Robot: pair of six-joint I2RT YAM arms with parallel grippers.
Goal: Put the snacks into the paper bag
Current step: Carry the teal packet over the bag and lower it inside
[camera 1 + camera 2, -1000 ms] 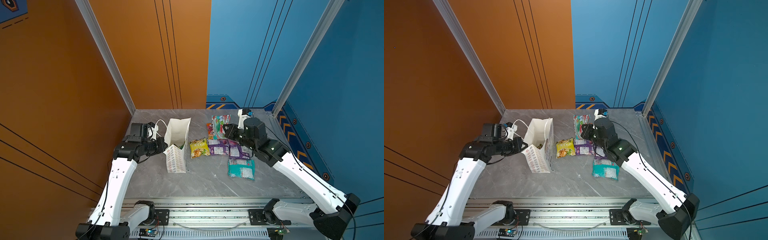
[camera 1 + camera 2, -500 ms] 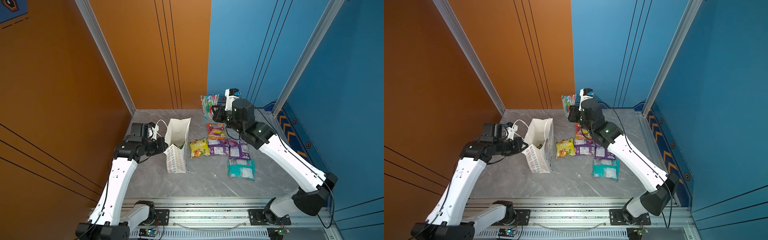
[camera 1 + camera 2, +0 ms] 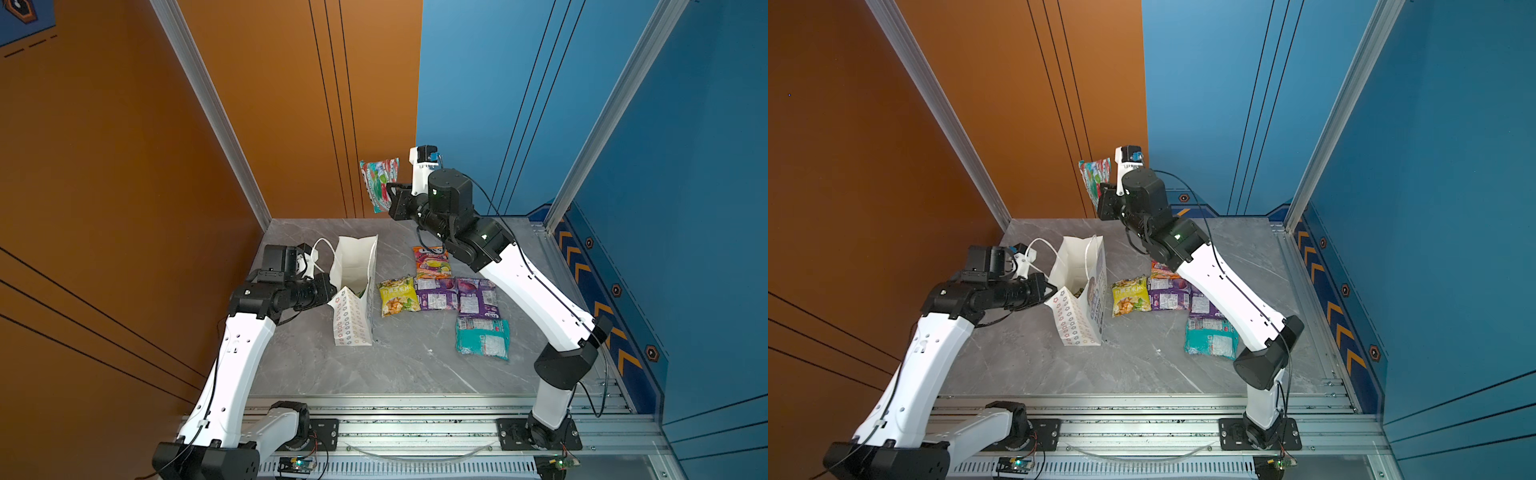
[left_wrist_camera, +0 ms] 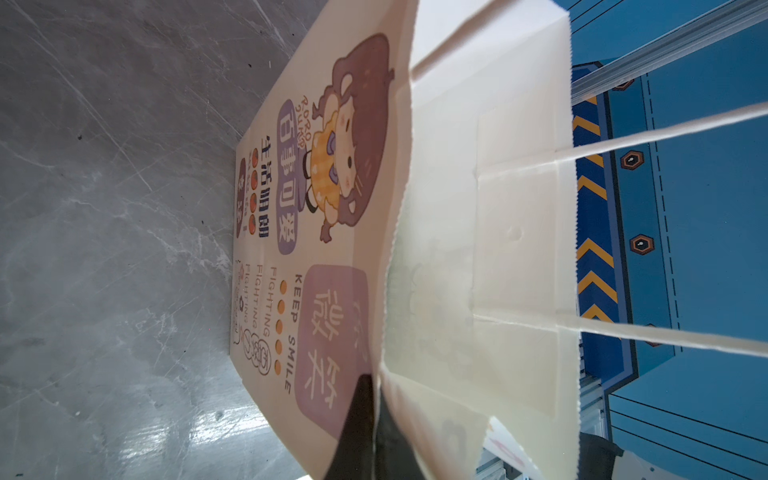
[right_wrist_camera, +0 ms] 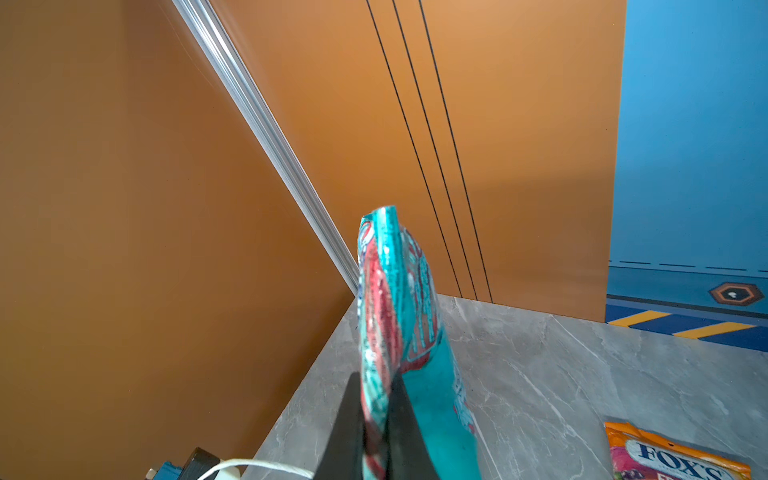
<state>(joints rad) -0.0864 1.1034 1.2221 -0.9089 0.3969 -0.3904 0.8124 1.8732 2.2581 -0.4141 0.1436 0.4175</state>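
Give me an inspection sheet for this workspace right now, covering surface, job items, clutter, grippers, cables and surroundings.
Surface: grey marble table, small white speck near the teal packet.
Job's things: paper bag upright, mouth open, something inside. Yellow packet, two purple packets, orange packet and teal one lie on the table; red-teal packet held in the air.
Clutter: nothing seen.
Grippers: left gripper shut on the bag's rim; right gripper shut on the red-teal packet.
Cables: black cable runs along the right arm, clear of the packets.
Surroundings: orange wall, blue wall, chevron stripes.
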